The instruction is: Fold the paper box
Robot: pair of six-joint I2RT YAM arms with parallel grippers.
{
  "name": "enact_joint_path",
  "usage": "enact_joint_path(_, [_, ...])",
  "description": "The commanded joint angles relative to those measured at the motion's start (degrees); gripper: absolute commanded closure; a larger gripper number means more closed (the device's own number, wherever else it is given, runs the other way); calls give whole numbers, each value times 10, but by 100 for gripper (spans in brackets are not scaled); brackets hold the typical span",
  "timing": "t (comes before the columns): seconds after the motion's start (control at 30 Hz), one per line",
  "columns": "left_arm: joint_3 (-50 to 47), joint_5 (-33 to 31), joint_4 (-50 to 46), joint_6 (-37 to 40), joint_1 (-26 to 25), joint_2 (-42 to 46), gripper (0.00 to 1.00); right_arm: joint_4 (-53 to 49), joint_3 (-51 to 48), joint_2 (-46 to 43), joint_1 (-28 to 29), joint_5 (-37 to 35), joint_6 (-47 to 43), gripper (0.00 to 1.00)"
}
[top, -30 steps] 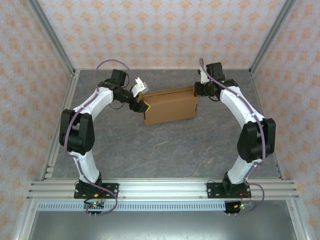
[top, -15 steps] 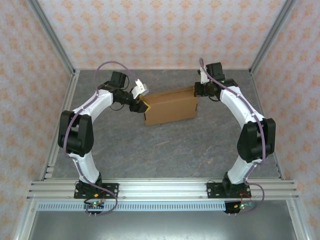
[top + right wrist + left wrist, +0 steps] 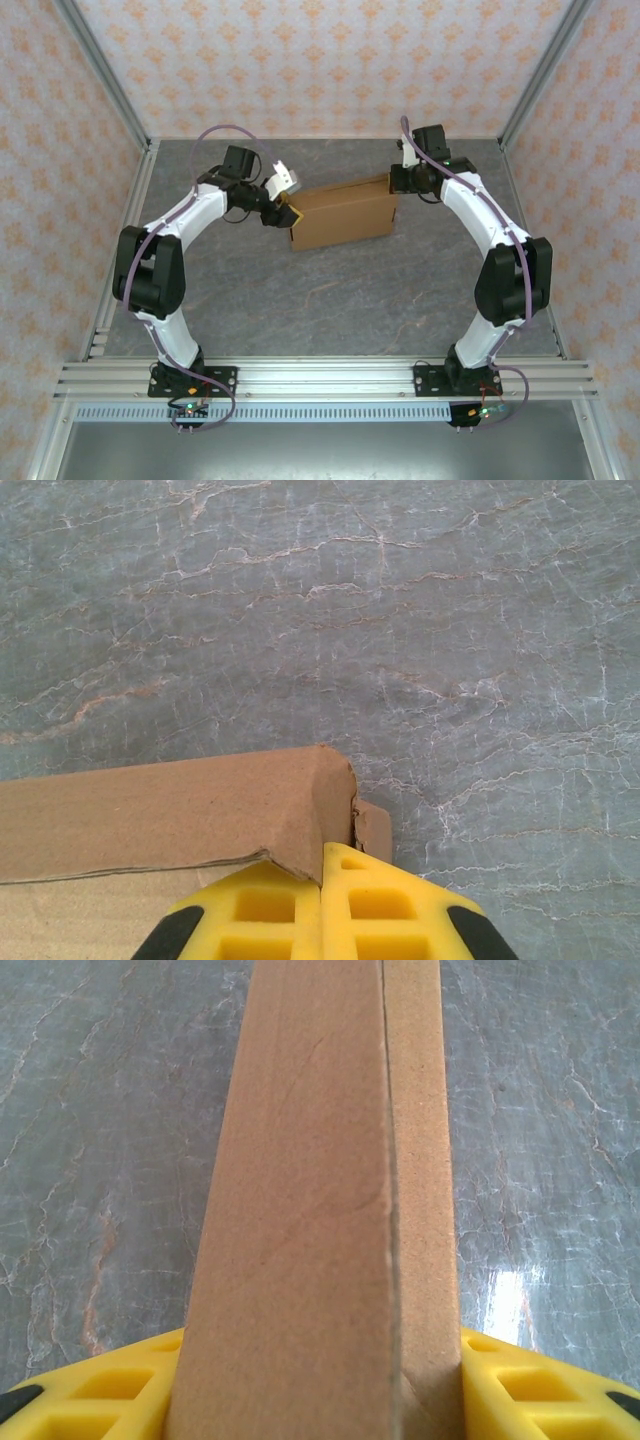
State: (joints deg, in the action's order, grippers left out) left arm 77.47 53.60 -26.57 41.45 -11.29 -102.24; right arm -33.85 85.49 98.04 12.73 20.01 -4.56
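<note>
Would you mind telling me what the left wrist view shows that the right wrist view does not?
Left wrist view: the left gripper clamps a two-layer edge of the paper box, with a yellow finger on each side. Right wrist view: the right gripper, shut, sits at a crumpled corner of the box; whether it pinches cardboard is unclear. Both: brown cardboard over the grey marbled table.
</note>
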Motion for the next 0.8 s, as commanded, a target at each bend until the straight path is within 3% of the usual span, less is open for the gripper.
enact_joint_path(0.0, [-6,-69,29,-8,0,20,66,-74,-28,-5,4,-31,3,95])
enact_joint_path(0.5, [-9,-122,16,1,-4,16,73,-51,-94,-25,3,-80,-10,96])
enact_joint_path(0.77, [-8,-107,10,2,-5,25,64,-27,-103,-28,4,-65,-8,96])
